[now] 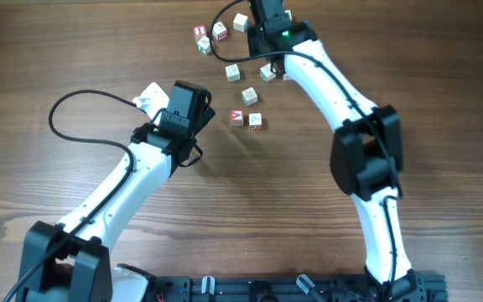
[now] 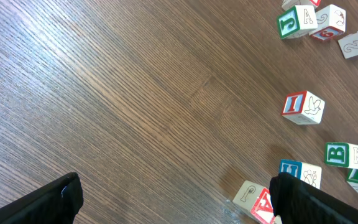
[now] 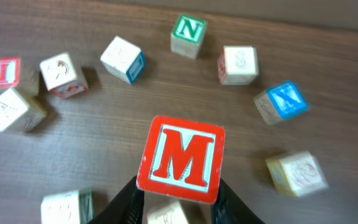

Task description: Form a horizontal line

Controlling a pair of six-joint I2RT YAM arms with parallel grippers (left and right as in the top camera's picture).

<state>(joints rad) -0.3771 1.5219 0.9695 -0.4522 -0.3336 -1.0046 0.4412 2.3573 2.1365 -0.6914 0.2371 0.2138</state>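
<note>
Cubes lie scattered over the far half of the wooden surface (image 1: 74, 50). We see the red M cube (image 3: 180, 158) pinched between the two fingers of the right tool (image 3: 178, 188), its letter face turned up toward the wrist camera. It seems to be lifted clear of the wood, though from this angle we cannot be sure. From overhead that tool sits at the far edge of the surface among the upper cluster, and the M cube itself is hidden beneath the arm.

Around the M cube in the wrist view we find a green N cube (image 3: 189, 32), a blue-lettered cube (image 3: 281, 101) and a red I cube (image 3: 4, 72), each apart from it.

The red A cube (image 1: 236, 116) rests near the middle of the surface. The plain-topped cube (image 1: 255, 122) is just beside it on the side toward the right arm, and the pair lies roughly side by side. Both are well apart from the M cube.

The left tool (image 2: 173, 186) is spread wide, with bare wood and the A cube in view between its fingers (image 2: 48, 202). It hovers near the A cube, which in the left wrist view is mostly visible beside one finger.
</note>
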